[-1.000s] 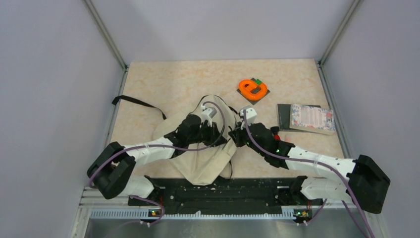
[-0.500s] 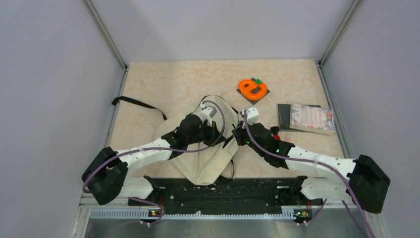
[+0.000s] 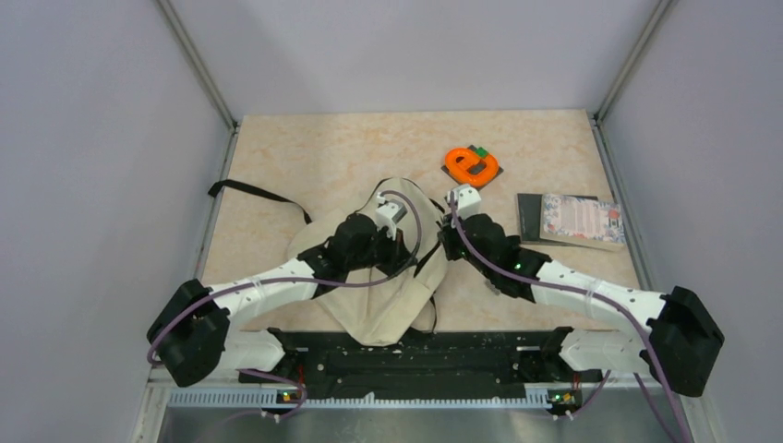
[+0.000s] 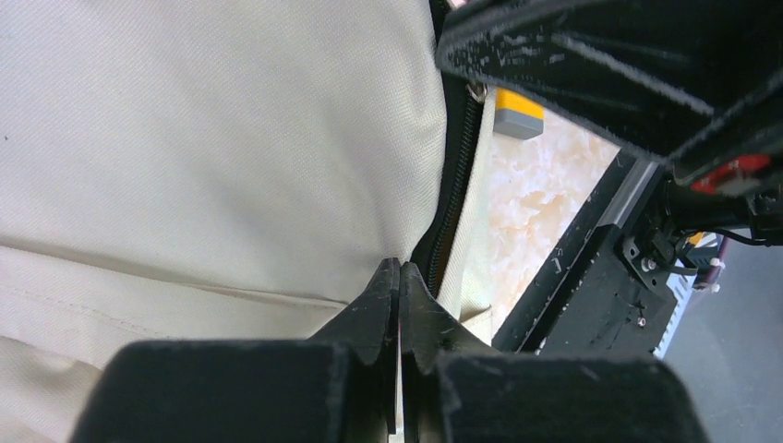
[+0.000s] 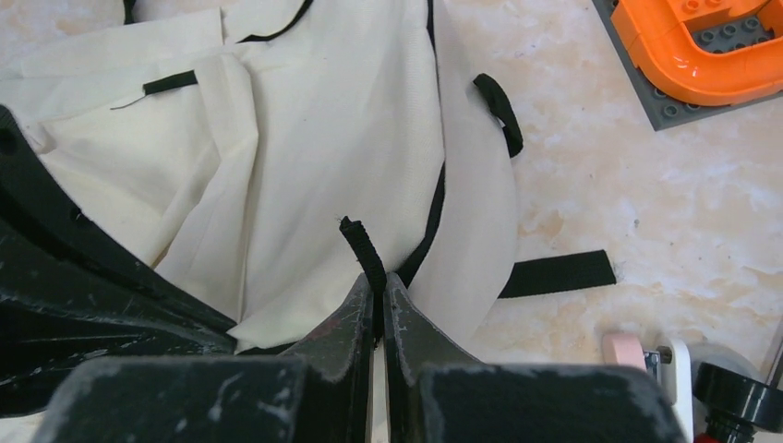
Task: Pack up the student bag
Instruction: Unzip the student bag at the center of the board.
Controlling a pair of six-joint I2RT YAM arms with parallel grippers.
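Both arms meet at the far right edge of the student bag [image 3: 383, 300], slumped on the table [image 3: 305, 157] with its long axis running away from the bases. The left gripper [image 4: 399, 277] is pressed closed, apparently pinching cloth just beside the zipper [image 4: 455, 194]; the right gripper [image 5: 377, 286] is clamped on a black pull tab [image 5: 362, 242] rising just ahead of its fingertips, the zipper line running between the two.

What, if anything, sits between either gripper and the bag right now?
Nothing visible. The left gripper has its jaws closed on the edge of the student bag beside the zipper. The right gripper has its jaws closed on a black tab at the bag's seam. The orange toy and booklets lie apart on the table.
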